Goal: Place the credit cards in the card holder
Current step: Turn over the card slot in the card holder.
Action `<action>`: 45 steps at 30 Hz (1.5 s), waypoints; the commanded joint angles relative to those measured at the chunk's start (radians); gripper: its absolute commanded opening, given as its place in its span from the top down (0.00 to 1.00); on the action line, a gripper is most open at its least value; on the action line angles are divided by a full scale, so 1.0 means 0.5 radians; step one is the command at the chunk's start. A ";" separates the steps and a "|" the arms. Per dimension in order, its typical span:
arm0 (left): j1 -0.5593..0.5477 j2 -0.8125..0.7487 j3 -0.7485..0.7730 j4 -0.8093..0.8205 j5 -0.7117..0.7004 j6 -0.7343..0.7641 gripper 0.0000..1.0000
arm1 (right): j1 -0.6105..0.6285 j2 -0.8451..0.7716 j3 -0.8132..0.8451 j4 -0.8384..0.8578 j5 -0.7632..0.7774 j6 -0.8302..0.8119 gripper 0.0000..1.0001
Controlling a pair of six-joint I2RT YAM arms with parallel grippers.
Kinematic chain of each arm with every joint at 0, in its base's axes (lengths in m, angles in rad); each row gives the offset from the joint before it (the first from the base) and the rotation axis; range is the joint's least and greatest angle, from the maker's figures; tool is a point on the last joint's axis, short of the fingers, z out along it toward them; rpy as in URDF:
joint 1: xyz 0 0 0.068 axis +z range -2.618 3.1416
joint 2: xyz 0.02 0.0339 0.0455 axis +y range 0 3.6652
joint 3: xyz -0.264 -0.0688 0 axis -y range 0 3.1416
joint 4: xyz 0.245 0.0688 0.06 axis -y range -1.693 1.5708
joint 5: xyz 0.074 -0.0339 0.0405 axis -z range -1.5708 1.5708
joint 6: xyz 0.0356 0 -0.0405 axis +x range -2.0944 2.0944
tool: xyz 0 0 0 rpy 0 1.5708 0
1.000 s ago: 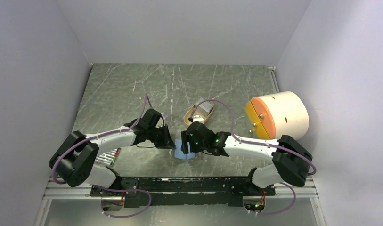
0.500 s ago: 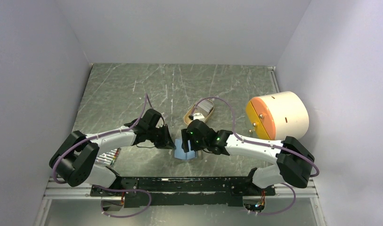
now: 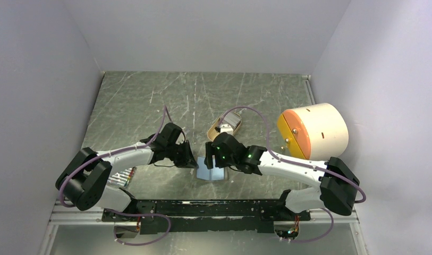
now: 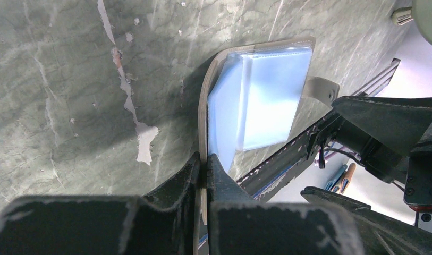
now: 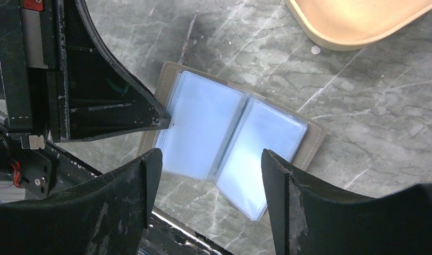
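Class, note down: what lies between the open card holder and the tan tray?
Only bare, scratched tabletop separates the card holder from the tan tray; the right wrist view shows it.

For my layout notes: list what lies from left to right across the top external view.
Bundle of silver sticks with coloured tips → black left gripper → open grey-olive card holder with pale blue sleeves → big cream cylinder with orange face.

olive card holder (image 5: 230, 139), pale-blue inside
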 commanded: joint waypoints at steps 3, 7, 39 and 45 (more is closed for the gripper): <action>0.012 -0.002 0.011 0.001 0.026 0.019 0.91 | 0.006 0.036 -0.118 0.182 -0.007 0.051 0.28; 0.011 -0.030 0.010 -0.012 0.017 0.009 0.91 | 0.003 0.119 -0.216 0.282 0.030 0.055 0.34; 0.014 -0.102 -0.101 0.305 0.106 0.067 0.91 | -0.058 0.086 -0.195 0.392 -0.019 -0.129 0.52; 0.013 -0.121 -0.118 0.366 0.148 0.068 0.84 | -0.127 0.064 -0.169 0.370 -0.015 -0.189 0.52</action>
